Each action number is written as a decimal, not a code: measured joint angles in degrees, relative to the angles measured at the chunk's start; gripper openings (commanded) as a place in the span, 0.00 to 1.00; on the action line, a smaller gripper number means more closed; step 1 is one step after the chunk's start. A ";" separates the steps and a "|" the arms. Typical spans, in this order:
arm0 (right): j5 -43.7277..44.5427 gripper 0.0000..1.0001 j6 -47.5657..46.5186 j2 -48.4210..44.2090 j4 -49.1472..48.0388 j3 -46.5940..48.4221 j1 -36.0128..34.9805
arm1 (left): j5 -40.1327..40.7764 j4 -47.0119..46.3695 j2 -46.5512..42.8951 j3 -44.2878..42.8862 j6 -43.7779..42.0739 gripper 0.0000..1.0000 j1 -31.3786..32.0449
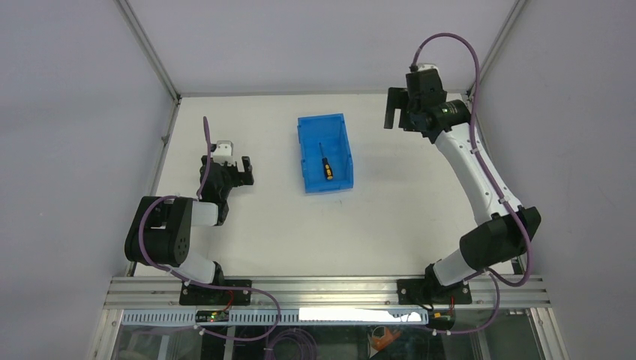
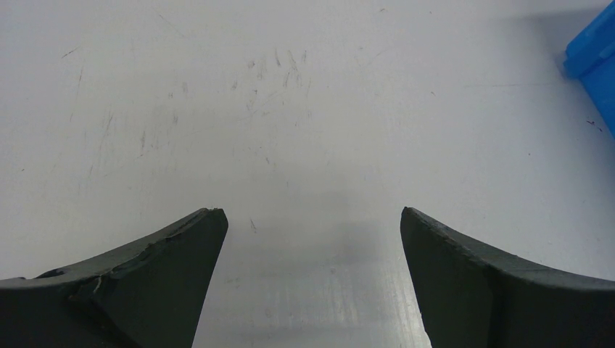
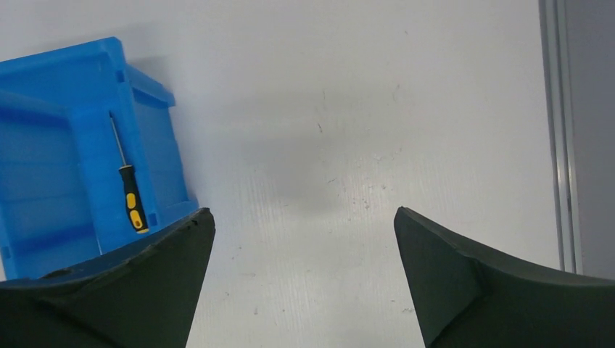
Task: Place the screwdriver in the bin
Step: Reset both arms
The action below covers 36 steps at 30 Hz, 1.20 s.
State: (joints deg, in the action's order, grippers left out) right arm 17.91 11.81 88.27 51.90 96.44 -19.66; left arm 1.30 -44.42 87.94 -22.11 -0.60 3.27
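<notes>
The screwdriver, with its orange-yellow and black handle, lies flat inside the blue bin in the middle of the table. In the right wrist view the screwdriver rests on the floor of the bin, shaft pointing away. My right gripper hovers at the far right, well clear of the bin, and its jaws are open with only bare table between them. My left gripper sits low to the left of the bin, open and empty. A corner of the bin shows at its view's upper right.
The white table is fenced by grey walls and aluminium frame posts. A metal rail runs along the table's right edge. Both arm bases sit on the near rail.
</notes>
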 measured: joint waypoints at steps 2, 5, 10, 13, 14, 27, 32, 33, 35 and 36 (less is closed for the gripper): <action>-0.35 0.99 -0.37 -1.36 -2.16 -3.15 1.66 | 0.00 0.00 0.00 0.00 0.00 0.99 0.00; -1.11 0.99 -0.81 -2.80 -5.86 -7.82 3.93 | 0.00 0.00 0.00 0.00 0.00 0.99 0.00; -2.19 0.99 -1.16 -3.58 -11.54 -14.88 7.61 | 0.02 0.00 0.00 0.00 0.00 0.99 0.00; -2.34 0.99 -1.20 -3.56 -14.62 -18.56 8.81 | 0.00 0.00 0.00 0.00 0.00 0.99 0.00; -2.45 0.99 -1.20 -3.58 -16.00 -20.06 9.07 | 0.00 0.00 0.00 0.00 0.00 0.99 0.00; -6.84 0.99 -0.92 2.36 -29.62 -30.60 10.99 | 0.00 0.00 0.00 0.00 0.00 0.99 0.00; -8.31 0.99 -0.85 5.42 -31.52 -31.43 11.47 | 0.00 0.00 0.00 0.00 0.00 0.99 0.00; -8.57 0.99 -0.83 5.90 -31.82 -31.43 11.56 | 0.00 0.00 0.00 0.00 0.00 0.99 0.00; -9.07 0.99 -0.79 6.34 -32.39 -31.47 11.69 | 0.00 0.00 0.00 0.00 0.00 0.99 0.00; -9.29 0.99 -0.76 6.40 -32.61 -31.50 11.78 | 0.00 0.00 0.00 0.00 0.00 0.99 0.00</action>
State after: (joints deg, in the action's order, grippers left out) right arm 8.62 11.05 94.67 19.29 64.95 -7.88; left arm 1.30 -44.42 87.94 -22.11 -0.60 3.27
